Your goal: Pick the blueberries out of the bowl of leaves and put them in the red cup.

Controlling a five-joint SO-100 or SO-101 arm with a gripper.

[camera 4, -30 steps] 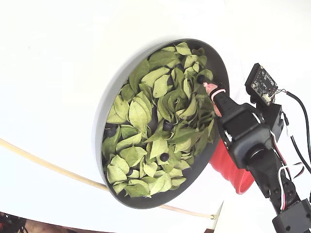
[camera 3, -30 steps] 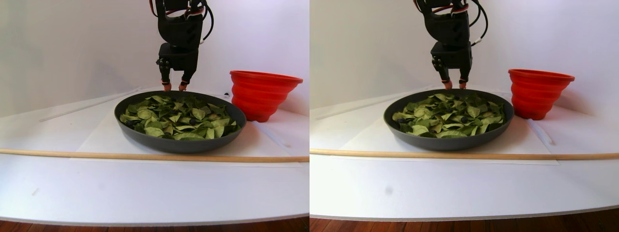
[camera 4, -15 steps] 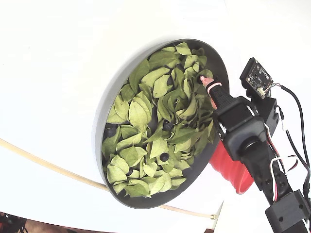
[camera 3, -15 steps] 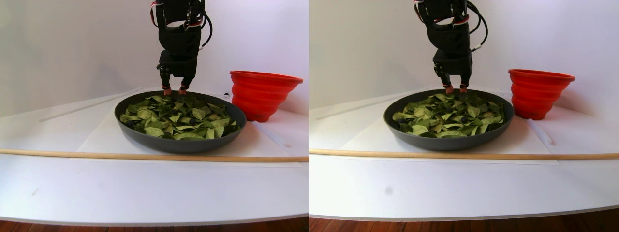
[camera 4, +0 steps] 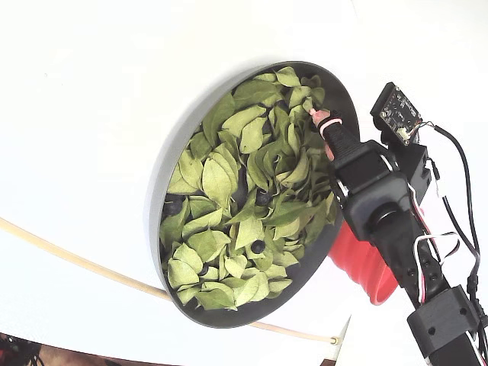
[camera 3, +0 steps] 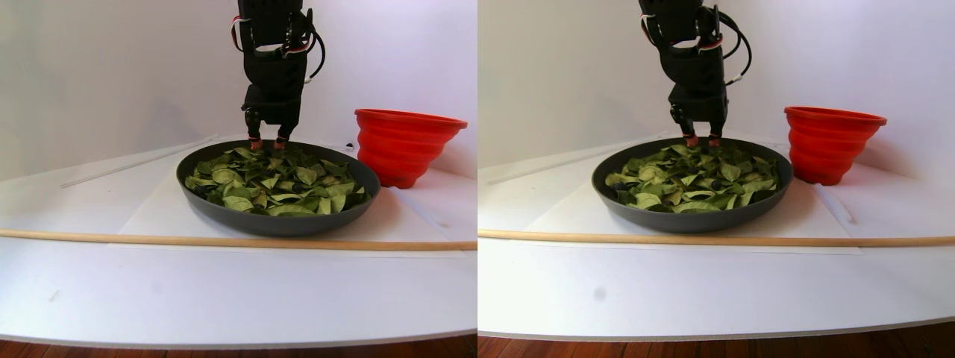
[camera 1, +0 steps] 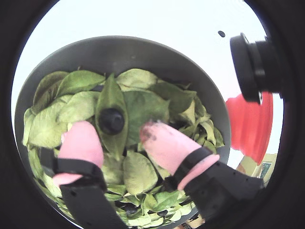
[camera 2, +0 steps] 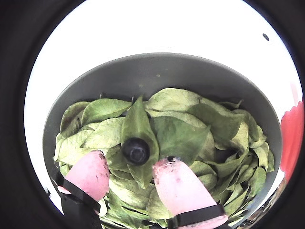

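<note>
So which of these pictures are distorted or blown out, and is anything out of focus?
Both wrist views are fisheye, ringed by black vignette, the pink fingertips soft and close. The fixed view is overexposed around the bowl. The stereo pair view is evenly lit and sharp, with the red cup crisp.

From where the fixed camera stands, the arm (camera 4: 381, 213) covers most of the red cup (camera 4: 358, 263), leaving only a red sliver. In a wrist view only the cup's top edge is behind a black lens housing (camera 1: 255, 64). Some blueberries (camera 4: 258, 246) sit partly buried under leaves (camera 4: 229, 175), so their number can't be told.
</note>
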